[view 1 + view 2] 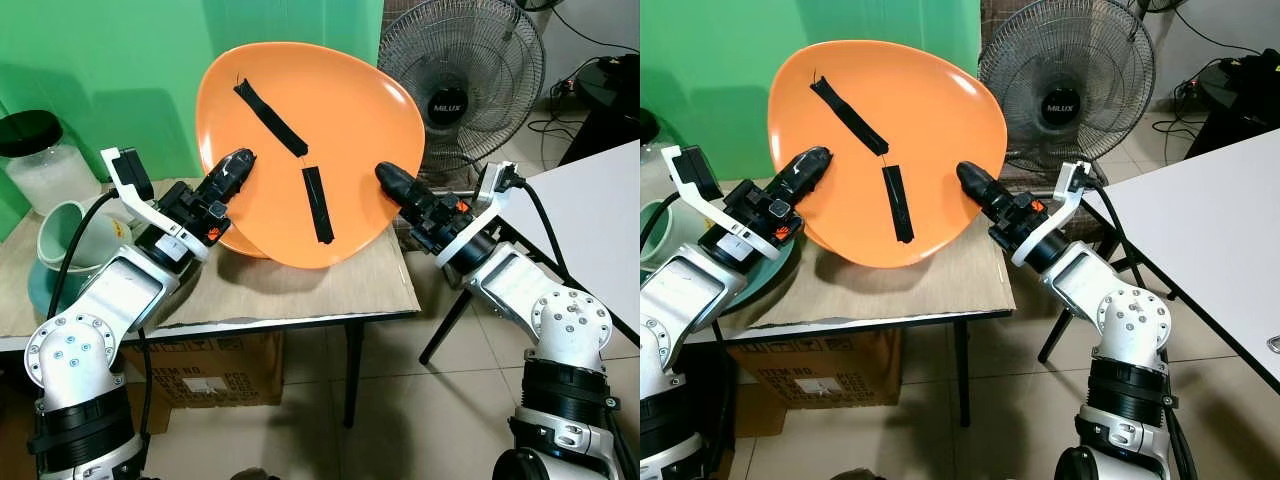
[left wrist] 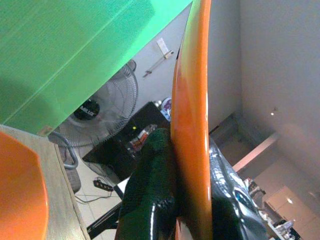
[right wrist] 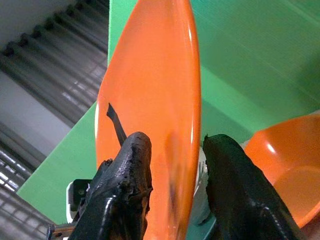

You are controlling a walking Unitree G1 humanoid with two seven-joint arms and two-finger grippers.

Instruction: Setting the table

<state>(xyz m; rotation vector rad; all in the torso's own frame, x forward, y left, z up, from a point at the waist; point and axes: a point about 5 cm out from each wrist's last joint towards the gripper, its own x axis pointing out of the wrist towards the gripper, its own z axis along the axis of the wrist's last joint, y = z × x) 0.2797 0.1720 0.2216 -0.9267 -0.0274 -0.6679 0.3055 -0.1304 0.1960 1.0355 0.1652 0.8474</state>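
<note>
A large orange plate (image 1: 300, 120) with two black tape strips stands tilted up on edge above the table (image 1: 300, 290). My left gripper (image 1: 235, 165) is shut on its left rim; in the left wrist view the black fingers (image 2: 150, 190) clamp the rim from both sides. My right gripper (image 1: 388, 178) is open around the right rim, with the plate's edge (image 3: 175, 75) between its two fingers (image 3: 125, 175). A second orange plate (image 3: 285, 165) lies on the table just below the raised one.
A pale green cup in a teal bowl (image 1: 70, 240) and a glass jar with a black lid (image 1: 35, 160) stand at the table's left. A floor fan (image 1: 465, 75) stands behind, a white table (image 1: 600, 210) to the right, a cardboard box (image 1: 200, 370) underneath.
</note>
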